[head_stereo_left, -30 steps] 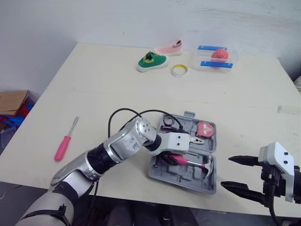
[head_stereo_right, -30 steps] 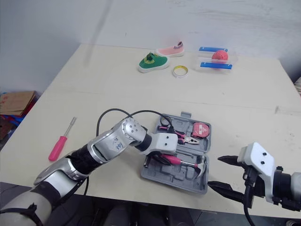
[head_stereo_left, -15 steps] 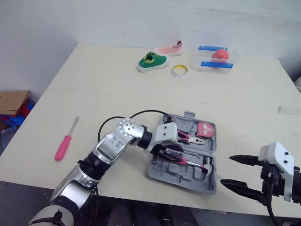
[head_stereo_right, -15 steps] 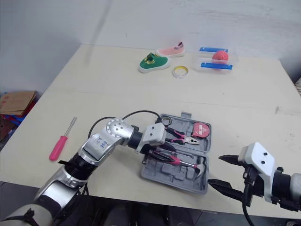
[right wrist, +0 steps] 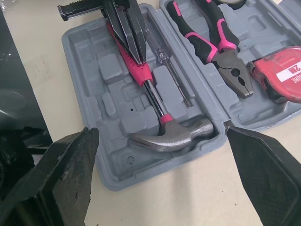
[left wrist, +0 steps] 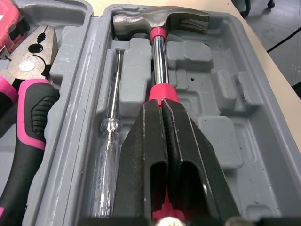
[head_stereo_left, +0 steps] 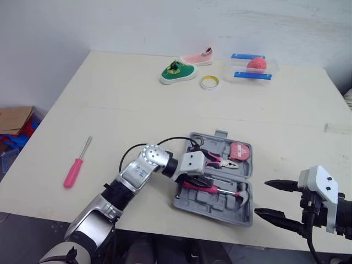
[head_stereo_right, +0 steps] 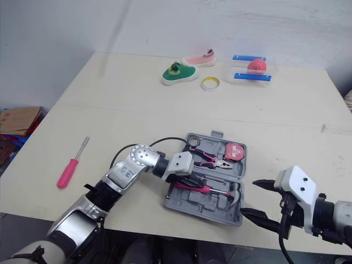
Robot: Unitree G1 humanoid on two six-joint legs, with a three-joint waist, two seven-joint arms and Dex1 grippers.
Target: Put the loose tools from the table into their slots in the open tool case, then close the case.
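Left gripper (left wrist: pixel 161 106), fingers pressed together atop the hammer (left wrist: pixel 160 26) handle: press straight down until seated; screwdriver (head_stereo_left: pixel 73 171) lies at tool case's (head_stereo_left: pixel 220 204) nine o'clock

Bright, even light washes the pale table (head_stereo_left: pixel 121 93), leaving only soft shadow along the near edge of the tool case (head_stereo_left: pixel 220 210). Glare streaks the chrome shaft of the hammer (left wrist: pixel 159 59). A faint diagonal shadow crosses the wall (head_stereo_right: pixel 118 27) in the upper left of the frame.

Silver left arm (head_stereo_left: pixel 140 168), that was, jointed metal with black bands and a small blue marking, a thin black cable (head_stereo_left: pixel 171 138) arching over it. White wrist blocks both sides; left gripper (left wrist: pixel 162 101) and right gripper (head_stereo_left: pixel 261 197) wore tapered black fingers.
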